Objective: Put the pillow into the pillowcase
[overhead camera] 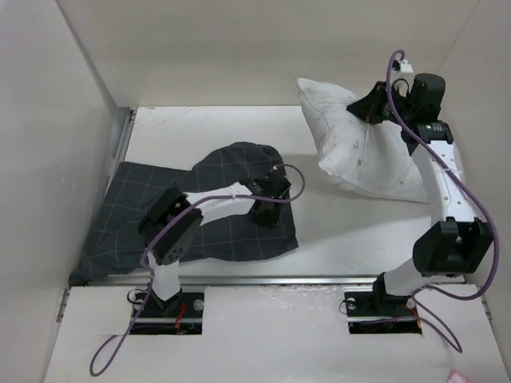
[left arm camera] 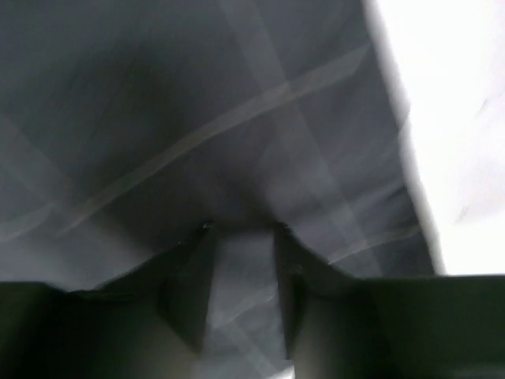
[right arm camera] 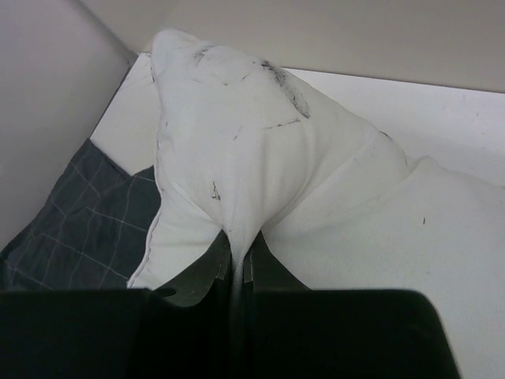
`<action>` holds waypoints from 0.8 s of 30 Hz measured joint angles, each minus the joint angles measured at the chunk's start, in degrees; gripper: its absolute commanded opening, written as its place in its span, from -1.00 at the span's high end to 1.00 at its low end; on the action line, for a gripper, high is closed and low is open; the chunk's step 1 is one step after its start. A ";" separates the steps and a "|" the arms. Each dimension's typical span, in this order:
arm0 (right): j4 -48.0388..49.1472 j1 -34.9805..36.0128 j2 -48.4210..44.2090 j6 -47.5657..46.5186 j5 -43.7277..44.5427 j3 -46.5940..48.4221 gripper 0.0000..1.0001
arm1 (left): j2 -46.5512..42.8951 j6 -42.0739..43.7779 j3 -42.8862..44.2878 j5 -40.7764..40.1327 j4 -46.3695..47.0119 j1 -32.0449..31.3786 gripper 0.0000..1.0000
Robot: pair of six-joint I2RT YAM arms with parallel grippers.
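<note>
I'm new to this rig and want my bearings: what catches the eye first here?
First is the large soft white pillow at the far right, with one part pinched up into a peak by the shut right gripper. Next is the dark charcoal-grey grid-check fabric pillowcase, spread at the near left and humped at its right end, where the left gripper meets it. Whether that gripper actually grips the cloth is unclear.

Top cam high over table (overhead camera: pixel 239 128), L wrist tight on pillowcase (left arm camera: pixel 197 118), R wrist close on pillow (right arm camera: pixel 252 158), pillowcase in all
</note>
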 measured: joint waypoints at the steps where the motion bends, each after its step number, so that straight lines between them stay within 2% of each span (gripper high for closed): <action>1: 0.33 0.02 0.00 -0.28 -0.59 -0.07 1.00 | -1.92 -0.55 -1.51 0.02 -1.62 -0.13 0.18; 5: 1.07 1.55 -0.02 -2.25 -0.68 -1.03 1.00 | -8.04 -1.77 -1.86 -1.05 -5.99 -0.63 -0.20; 10: 2.16 5.03 -0.35 -2.91 -1.73 -4.15 1.00 | -10.23 -0.79 5.60 -3.48 -5.95 -0.85 -0.38; 16: 2.97 6.10 -0.33 -1.51 -2.49 -4.57 1.00 | 1.07 -0.76 19.45 -9.86 -5.35 -0.68 -0.36; 20: 3.26 6.08 -0.35 -0.33 -1.27 -4.15 1.00 | 7.39 -2.36 19.63 -11.19 -4.87 0.59 -0.30; 24: 3.26 5.97 -0.35 1.31 0.31 -3.19 1.00 | 9.20 -3.76 19.52 -11.17 -4.28 2.14 -0.30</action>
